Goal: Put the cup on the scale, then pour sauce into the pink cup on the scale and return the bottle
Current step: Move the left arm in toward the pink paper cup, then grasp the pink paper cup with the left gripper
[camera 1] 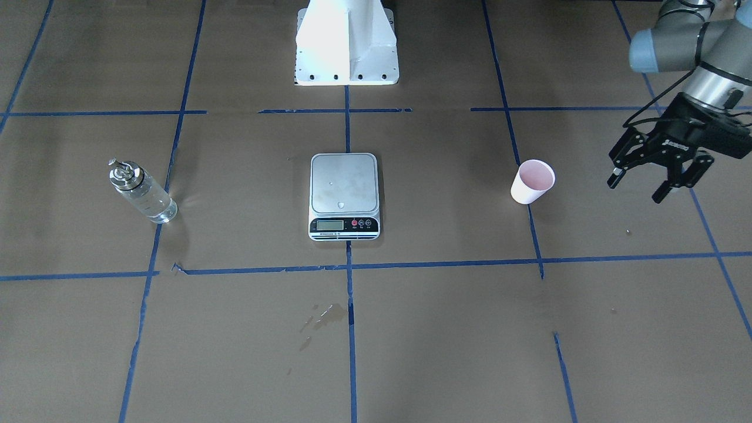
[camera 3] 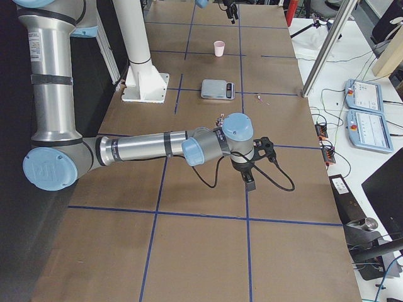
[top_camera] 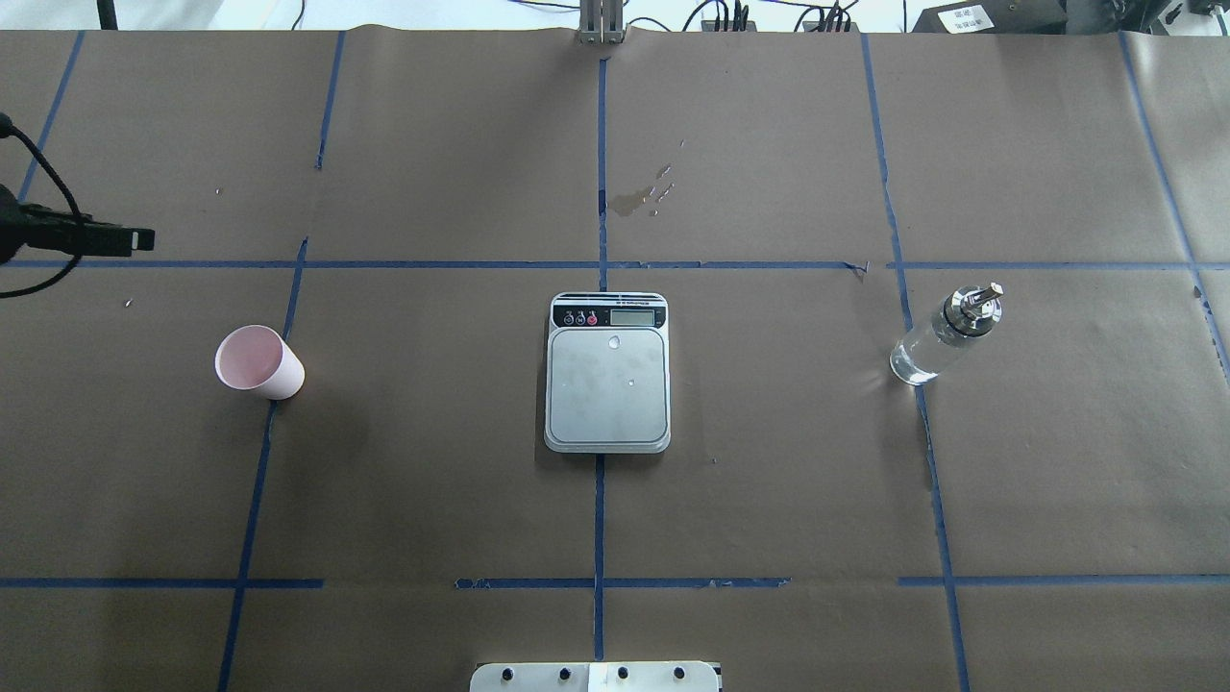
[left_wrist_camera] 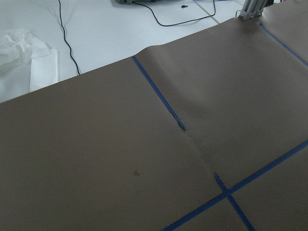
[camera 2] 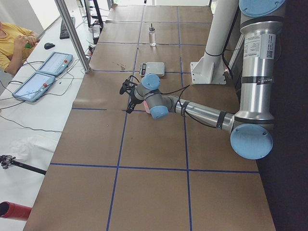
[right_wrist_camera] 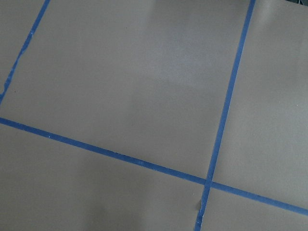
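Nearest the front-facing camera, we see a pale stain (camera 1: 322,316) on the brown paper table (camera 1: 446,352). Farther back, the scale (camera 1: 343,183) sits in the middle. We find the cup (camera 1: 533,182) upright on the paper, well off to the robot's left of the scale. The bottle (camera 1: 143,192) stands well apart on the robot's right, with clear sauce (camera 1: 155,207) barely showing inside. Near the cup, the left gripper (camera 1: 637,188) hangs above the table, jaws apart. The right gripper (camera 3: 249,182) has its jaws apart too.
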`<state>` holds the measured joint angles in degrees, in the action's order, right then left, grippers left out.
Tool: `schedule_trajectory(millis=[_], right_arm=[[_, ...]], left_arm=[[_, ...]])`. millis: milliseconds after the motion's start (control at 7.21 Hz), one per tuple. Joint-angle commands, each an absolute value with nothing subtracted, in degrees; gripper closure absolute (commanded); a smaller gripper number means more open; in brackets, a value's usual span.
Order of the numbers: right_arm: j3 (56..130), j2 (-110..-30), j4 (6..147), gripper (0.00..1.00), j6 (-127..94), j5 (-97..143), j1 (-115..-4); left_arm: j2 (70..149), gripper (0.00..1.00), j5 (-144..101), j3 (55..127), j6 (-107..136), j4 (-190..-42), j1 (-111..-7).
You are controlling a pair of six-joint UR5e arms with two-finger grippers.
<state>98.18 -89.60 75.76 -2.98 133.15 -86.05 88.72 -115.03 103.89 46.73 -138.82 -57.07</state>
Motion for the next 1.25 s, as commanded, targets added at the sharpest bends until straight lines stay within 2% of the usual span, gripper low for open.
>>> schedule_trajectory(millis=[0,278,416,1110], right_arm=[[98.17,-89.74,75.76,0.0,-2.99,133.15,-86.04],[98.17,-89.91,75.76,0.0,-2.99,133.15,-86.04],[98.17,-90.09,75.76,0.0,-2.99,133.42,-86.04],[98.26,-90.35,75.76,0.0,-2.9,133.77,-86.04]], left_arm=[[88.07,0.33,-113.12,108.08,54.58,-132.85,-52.13],[87.89,0.36,-106.57,109.07,54.67,-125.63,-49.32],[87.89,0.49,-106.26,109.16,55.8,-124.73,-48.26],[88.24,0.45,-106.26,108.54,56.34,-124.72,-43.77]])
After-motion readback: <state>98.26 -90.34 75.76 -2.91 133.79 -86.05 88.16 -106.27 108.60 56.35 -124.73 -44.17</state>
